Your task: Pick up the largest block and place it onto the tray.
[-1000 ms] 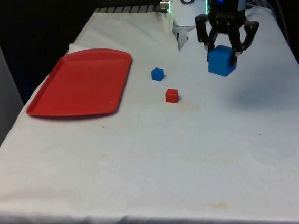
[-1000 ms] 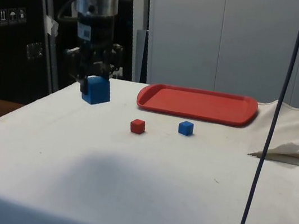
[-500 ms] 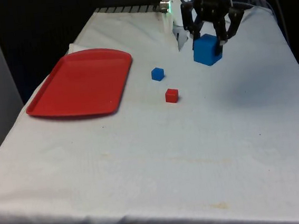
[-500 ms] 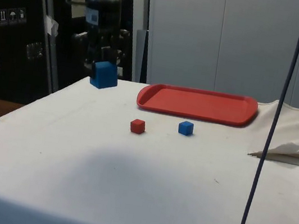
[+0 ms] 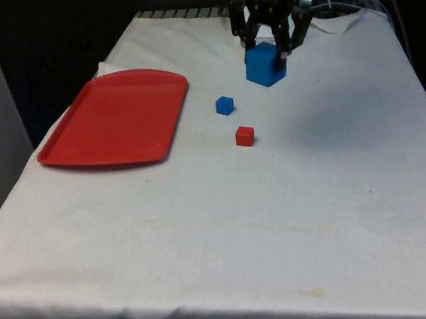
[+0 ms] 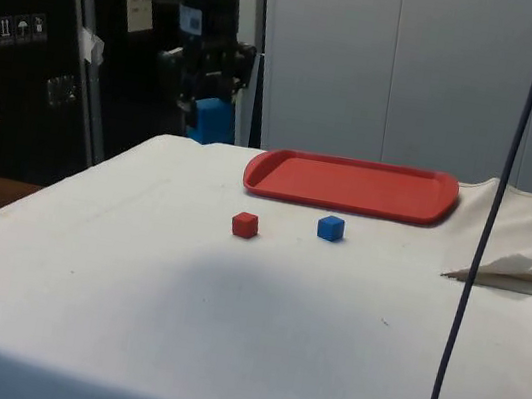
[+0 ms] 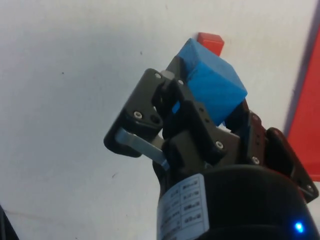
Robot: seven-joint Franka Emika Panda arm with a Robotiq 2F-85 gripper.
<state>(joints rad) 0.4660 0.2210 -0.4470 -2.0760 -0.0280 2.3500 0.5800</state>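
The gripper (image 5: 268,42) holds the large blue block (image 5: 264,65) between its fingers, high above the cloth and well apart from the red tray (image 5: 115,118), and the grip looks perhaps near one corner, so the block could slip during the carry.

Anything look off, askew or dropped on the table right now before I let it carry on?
Nothing stands out. The black two-finger gripper holds the large blue block above the white cloth. The small blue cube and small red cube sit apart on the cloth, and the red plastic tray lies flat.
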